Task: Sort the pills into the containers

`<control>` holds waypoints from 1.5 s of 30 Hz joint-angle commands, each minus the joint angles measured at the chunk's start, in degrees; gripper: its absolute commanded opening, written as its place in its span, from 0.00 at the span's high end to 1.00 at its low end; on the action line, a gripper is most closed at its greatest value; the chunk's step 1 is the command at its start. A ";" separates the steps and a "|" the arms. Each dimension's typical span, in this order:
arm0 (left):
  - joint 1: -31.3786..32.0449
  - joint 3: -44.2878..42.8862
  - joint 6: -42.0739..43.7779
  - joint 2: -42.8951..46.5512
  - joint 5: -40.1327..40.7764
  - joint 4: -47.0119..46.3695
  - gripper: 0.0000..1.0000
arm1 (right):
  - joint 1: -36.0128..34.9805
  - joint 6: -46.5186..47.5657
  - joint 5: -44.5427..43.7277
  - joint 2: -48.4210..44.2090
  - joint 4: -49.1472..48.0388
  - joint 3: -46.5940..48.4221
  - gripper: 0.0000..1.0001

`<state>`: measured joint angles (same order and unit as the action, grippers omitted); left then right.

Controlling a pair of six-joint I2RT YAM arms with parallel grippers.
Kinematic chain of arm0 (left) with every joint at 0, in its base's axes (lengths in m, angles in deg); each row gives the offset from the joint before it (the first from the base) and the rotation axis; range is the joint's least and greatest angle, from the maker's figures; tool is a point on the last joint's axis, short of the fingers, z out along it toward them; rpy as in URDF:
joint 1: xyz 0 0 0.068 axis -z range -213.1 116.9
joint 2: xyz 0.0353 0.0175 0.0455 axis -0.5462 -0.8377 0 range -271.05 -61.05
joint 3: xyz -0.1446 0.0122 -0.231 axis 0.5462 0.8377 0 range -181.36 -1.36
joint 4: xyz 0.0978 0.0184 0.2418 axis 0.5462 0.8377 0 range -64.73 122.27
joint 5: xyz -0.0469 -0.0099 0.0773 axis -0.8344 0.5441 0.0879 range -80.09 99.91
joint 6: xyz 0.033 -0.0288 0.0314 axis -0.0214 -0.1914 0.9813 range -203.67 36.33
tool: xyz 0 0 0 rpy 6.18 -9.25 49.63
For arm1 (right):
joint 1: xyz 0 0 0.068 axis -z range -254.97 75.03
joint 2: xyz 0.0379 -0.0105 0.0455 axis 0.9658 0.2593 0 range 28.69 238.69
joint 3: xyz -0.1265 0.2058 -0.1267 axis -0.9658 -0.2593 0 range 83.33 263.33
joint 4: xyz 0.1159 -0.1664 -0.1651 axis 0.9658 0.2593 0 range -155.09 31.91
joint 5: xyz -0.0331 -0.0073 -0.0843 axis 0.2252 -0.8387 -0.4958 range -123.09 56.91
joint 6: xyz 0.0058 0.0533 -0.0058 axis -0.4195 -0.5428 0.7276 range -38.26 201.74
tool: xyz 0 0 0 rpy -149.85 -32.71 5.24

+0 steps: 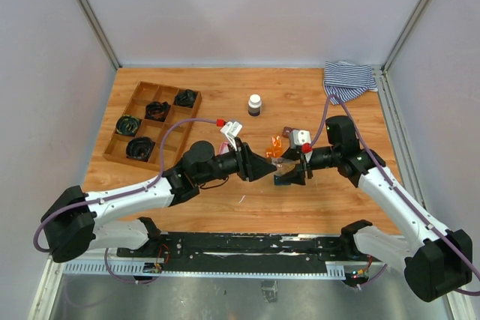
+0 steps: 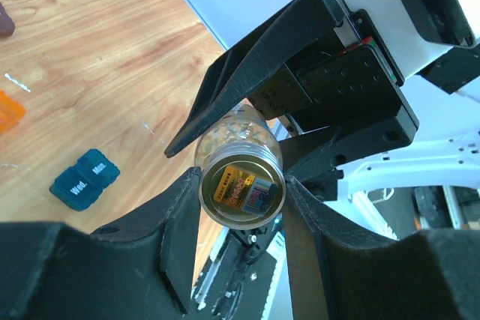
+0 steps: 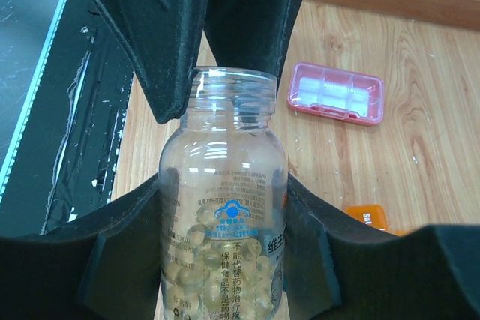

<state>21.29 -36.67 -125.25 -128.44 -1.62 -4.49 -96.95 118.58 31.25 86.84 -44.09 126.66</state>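
Note:
A clear pill bottle (image 3: 223,215), capped and about half full of pale yellow capsules, is held above the table between both grippers. My right gripper (image 3: 225,222) is shut on its body. My left gripper (image 2: 240,192) is shut around its capped neck (image 2: 240,185), with a pad on each side of the rim. In the top view the two grippers (image 1: 266,168) (image 1: 291,172) meet at the table's middle. A pink case (image 3: 336,93), an orange case (image 3: 367,219) (image 1: 275,146) and a teal case (image 2: 85,179) lie on the wood, lids shut.
A wooden tray (image 1: 120,136) with black coils stands at the left. A small dark bottle with a white cap (image 1: 255,104) stands behind the grippers. A striped cloth (image 1: 349,80) lies in the far right corner.

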 commanded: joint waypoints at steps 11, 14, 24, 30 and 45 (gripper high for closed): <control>-0.52 -2.08 -10.36 3.32 6.61 0.14 0.91 | -0.26 1.30 0.90 -0.58 0.80 0.76 0.99; -0.51 -2.60 -10.43 2.58 5.53 0.14 0.82 | -0.26 1.29 0.98 -0.58 0.80 0.85 0.99; -0.52 -3.28 -9.43 1.57 3.72 0.14 0.33 | -0.26 1.30 0.99 -0.58 0.80 0.84 0.99; -0.51 -2.56 -8.82 2.46 4.75 0.14 0.08 | -0.27 1.26 0.91 -0.67 0.77 0.85 1.00; -0.53 2.13 19.98 9.25 1.47 -2.96 0.01 | -0.17 1.25 1.05 -0.74 0.80 0.74 0.99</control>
<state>20.98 -37.52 -122.56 -122.63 5.77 -1.36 -97.21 119.14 31.51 86.84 -43.74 126.88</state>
